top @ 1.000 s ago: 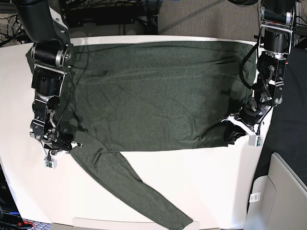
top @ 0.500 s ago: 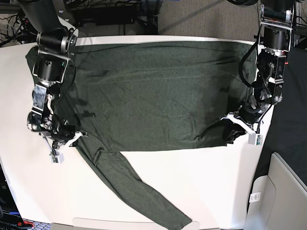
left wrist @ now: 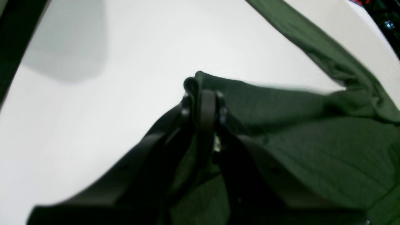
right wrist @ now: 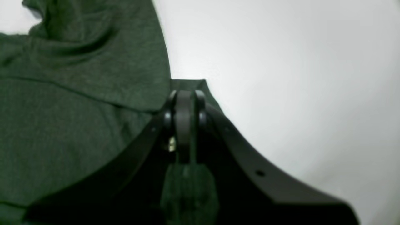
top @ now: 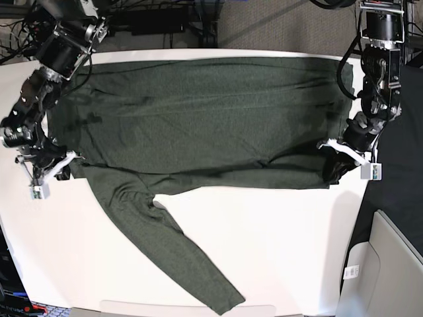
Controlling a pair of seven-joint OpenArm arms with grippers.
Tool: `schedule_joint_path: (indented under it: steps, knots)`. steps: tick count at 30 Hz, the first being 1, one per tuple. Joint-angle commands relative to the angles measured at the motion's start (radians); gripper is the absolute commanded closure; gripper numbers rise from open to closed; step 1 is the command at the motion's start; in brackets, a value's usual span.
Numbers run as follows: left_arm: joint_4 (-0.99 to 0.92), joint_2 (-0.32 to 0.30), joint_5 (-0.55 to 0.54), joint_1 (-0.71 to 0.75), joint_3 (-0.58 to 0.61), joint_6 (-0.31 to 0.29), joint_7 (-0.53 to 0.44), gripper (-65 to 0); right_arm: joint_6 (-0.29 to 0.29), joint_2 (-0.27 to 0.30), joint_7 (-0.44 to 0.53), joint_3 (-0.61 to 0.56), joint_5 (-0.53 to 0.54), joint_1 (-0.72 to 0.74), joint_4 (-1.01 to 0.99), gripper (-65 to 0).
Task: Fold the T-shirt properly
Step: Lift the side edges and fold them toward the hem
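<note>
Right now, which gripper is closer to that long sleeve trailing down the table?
Right. The right gripper pinches the T-shirt just above where the sleeve starts; the left gripper grips the opposite edge, far across.

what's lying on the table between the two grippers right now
In the base view, the dark olive-green long-sleeved T-shirt spans the white table from the right gripper to the left gripper; both pinch its edge.

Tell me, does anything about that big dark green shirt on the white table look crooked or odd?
One long sleeve of the dark olive-green knit T-shirt trails diagonally toward the white table's near edge instead of lying tucked in. The near side edge runs between the shut left gripper and right gripper.
</note>
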Motion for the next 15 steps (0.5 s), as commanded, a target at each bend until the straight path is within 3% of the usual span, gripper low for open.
schedule_joint_path:
  steps: [1,8,12,15]
  knots:
    - [0.032,-0.017,-0.011,0.000,-0.025,-0.007,-0.026,0.0,0.007,0.019,0.003,0.013,0.051,0.006,0.036,-0.4]
    - [0.120,-0.017,-0.011,0.106,-0.087,-0.007,-0.026,0.0,0.007,0.054,-0.074,0.087,0.207,-0.065,0.103,-0.4]
    - [0.117,-0.016,-0.010,0.115,-0.085,-0.007,-0.026,0.0,0.007,0.050,-0.005,0.042,0.137,-0.050,0.086,-0.7]
    - [0.117,-0.014,-0.010,0.114,-0.078,-0.007,-0.026,0.0,0.007,0.053,0.017,-0.119,0.003,0.003,0.076,-7.1]
